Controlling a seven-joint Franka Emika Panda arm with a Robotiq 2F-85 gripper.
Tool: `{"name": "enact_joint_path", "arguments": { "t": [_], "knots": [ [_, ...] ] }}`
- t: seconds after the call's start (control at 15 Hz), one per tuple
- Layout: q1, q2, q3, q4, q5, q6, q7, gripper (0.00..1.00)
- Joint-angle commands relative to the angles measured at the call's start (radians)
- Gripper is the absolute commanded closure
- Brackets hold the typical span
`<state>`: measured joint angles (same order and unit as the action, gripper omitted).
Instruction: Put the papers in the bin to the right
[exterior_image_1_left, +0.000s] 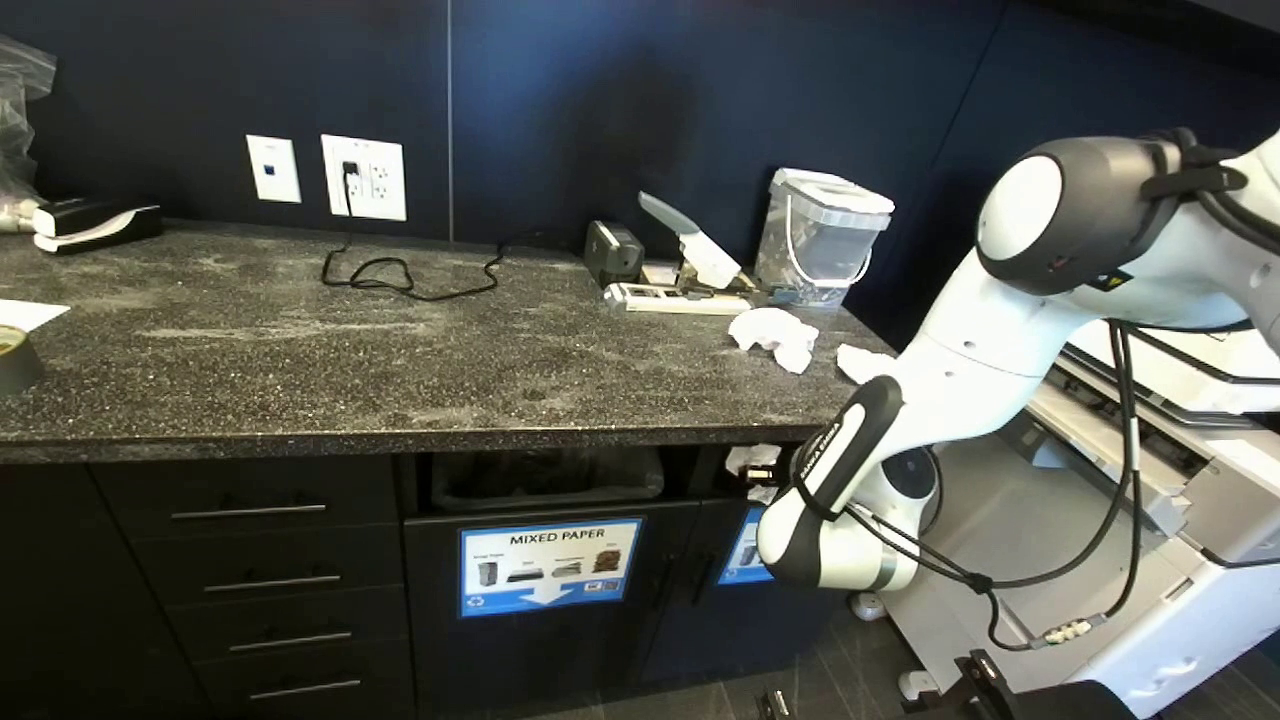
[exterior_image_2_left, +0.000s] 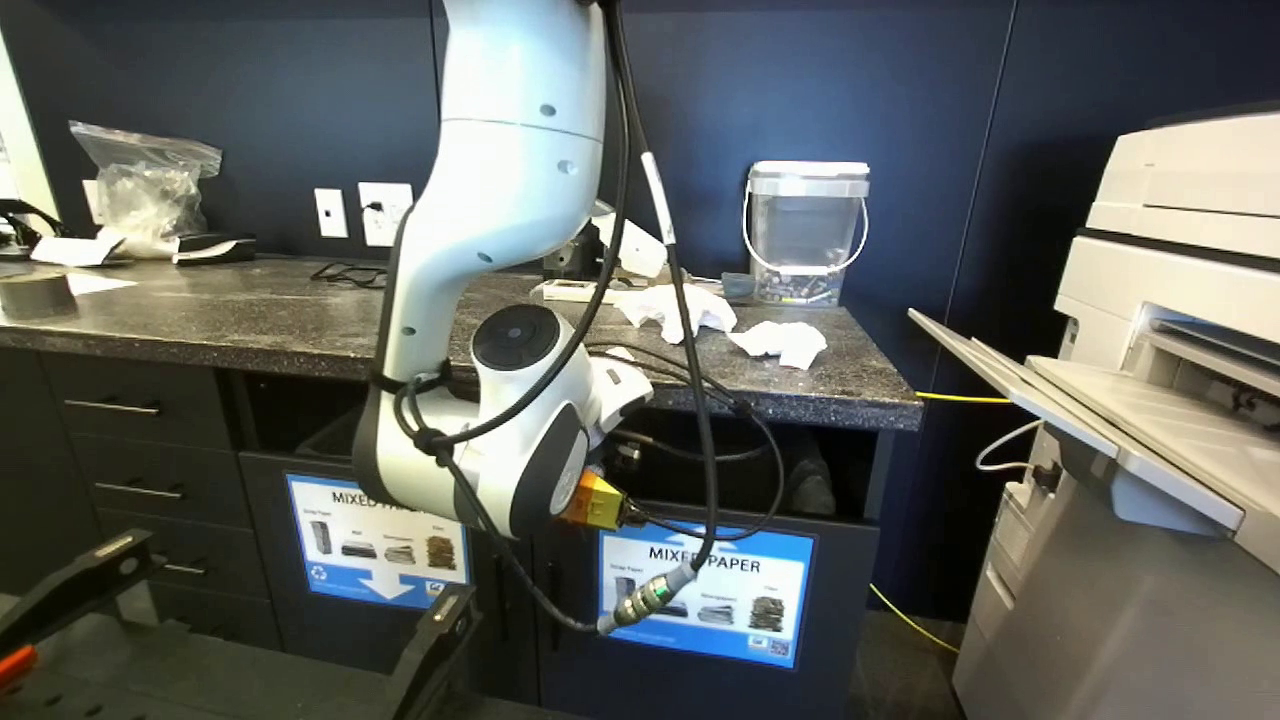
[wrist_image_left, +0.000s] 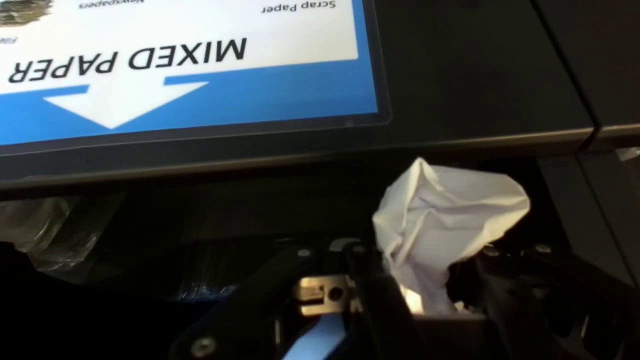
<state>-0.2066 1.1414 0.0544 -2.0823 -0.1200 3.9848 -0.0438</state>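
Note:
A crumpled white paper (wrist_image_left: 445, 215) sits between the fingers of my gripper (wrist_image_left: 430, 270) in the wrist view, which stands upside down. The fingers appear shut on it, with a dark gap beside its lower part. In an exterior view the paper (exterior_image_1_left: 752, 458) shows beside the gripper (exterior_image_1_left: 768, 476) at the right cabinet opening, under the counter. The right bin (exterior_image_2_left: 812, 482) is inside that opening; its clear liner (wrist_image_left: 55, 235) shows in the wrist view. In both exterior views two more crumpled papers lie on the counter, a nearer one (exterior_image_2_left: 782, 342) and a farther one (exterior_image_1_left: 775, 335).
The dark counter (exterior_image_1_left: 500, 350) overhangs the openings. The left bin (exterior_image_1_left: 548, 490) is beside the right one. A clear bucket (exterior_image_2_left: 808, 230) and a paper cutter (exterior_image_1_left: 700, 270) stand at the back. A printer (exterior_image_2_left: 1120, 420) stands right of the cabinet. Cables (exterior_image_1_left: 1000, 580) hang off the arm.

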Motion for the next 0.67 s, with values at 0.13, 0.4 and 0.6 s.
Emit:
{"name": "enact_joint_path", "arguments": {
  "t": [0.13,0.4,0.6],
  "knots": [
    [0.048,0.121,-0.028,0.144,0.105,0.113,0.061,0.87],
    [0.061,0.183,-0.024,0.223,0.148,0.112,0.092,0.87],
    [0.079,0.217,-0.031,0.282,0.192,0.103,0.092,0.87]
  ]
}}
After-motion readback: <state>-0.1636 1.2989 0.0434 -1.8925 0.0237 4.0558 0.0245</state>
